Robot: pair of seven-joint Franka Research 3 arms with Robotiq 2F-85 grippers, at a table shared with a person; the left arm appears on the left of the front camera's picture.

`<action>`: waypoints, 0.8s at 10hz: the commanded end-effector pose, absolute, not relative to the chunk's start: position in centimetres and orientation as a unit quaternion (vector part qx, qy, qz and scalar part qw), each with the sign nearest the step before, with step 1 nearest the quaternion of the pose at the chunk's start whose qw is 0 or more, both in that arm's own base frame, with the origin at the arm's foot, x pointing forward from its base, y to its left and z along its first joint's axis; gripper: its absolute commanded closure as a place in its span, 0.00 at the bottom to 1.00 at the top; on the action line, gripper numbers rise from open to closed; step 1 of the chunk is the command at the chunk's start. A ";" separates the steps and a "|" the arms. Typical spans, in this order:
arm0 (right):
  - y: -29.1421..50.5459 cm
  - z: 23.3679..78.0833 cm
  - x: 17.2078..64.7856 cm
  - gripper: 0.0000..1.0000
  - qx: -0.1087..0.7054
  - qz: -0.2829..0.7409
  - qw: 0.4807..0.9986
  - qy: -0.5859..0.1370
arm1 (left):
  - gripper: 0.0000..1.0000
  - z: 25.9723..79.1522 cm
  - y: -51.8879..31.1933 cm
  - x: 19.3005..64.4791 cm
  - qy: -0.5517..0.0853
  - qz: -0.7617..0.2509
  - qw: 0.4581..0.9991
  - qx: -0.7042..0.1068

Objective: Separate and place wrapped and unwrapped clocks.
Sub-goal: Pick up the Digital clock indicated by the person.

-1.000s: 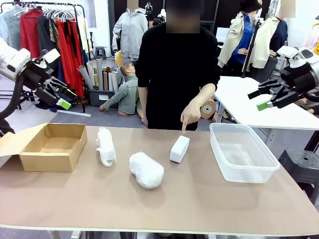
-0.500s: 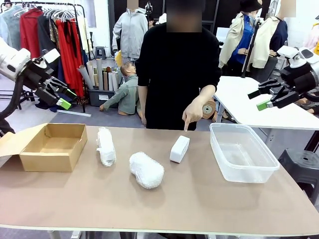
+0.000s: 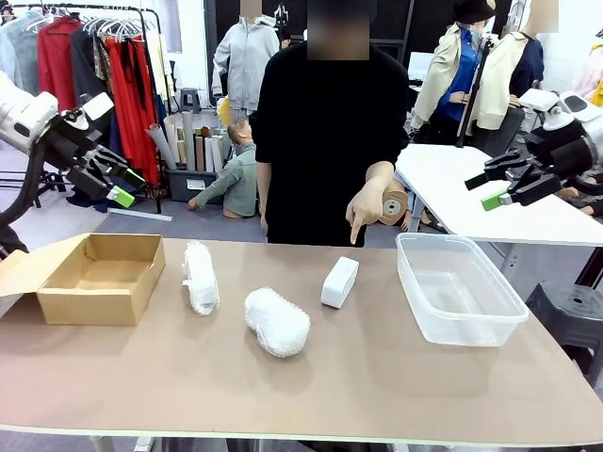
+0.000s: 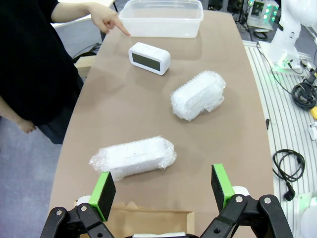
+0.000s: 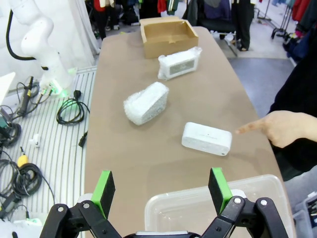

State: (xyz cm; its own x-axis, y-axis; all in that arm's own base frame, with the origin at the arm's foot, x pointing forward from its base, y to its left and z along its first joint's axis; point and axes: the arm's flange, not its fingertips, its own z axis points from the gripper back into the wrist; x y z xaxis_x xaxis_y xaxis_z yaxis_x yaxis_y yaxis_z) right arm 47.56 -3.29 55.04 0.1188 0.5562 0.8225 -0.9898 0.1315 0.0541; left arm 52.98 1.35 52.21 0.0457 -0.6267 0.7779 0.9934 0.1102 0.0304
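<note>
Above the left end of the tabletop (image 3: 377,391) hangs my left pincer (image 3: 126,185), jaws spread wide and empty, with the open cardboard box (image 3: 85,306) straight beneath it. Just past the box, below and to that pincer's right, lies the slim bubble-wrap roll (image 3: 200,276), pointing away from me. Farther right and nearer me sits the fat oval bundle (image 3: 277,321). Both look light and squashy, and the wrap is likely slick, so I would take each across its short middle and squeeze until the hard clock inside stops the pads. Right again, well below and to the left of my right pincer (image 3: 491,189), the bare white clock (image 3: 339,282) rests on the tabletop, with the person's hand (image 3: 363,205) pointing down above it. It looks rigid, light and smooth, and I judge its long flat sides the best hold. The clear tub (image 3: 419,282) stands under my right pincer, which hovers released, holding nothing.
</note>
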 end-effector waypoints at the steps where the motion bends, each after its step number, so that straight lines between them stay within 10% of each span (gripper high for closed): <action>1: 1.0 55.7 46.4 0.00 0.310 0.544 0.716 -0.309 | 0.00 52.2 1.5 52.9 -0.331 -0.606 0.667 -0.279; 8: 13.9 54.4 47.0 0.00 0.156 0.373 0.902 -0.152 | 0.00 52.2 1.5 52.9 -0.331 -0.606 0.667 -0.279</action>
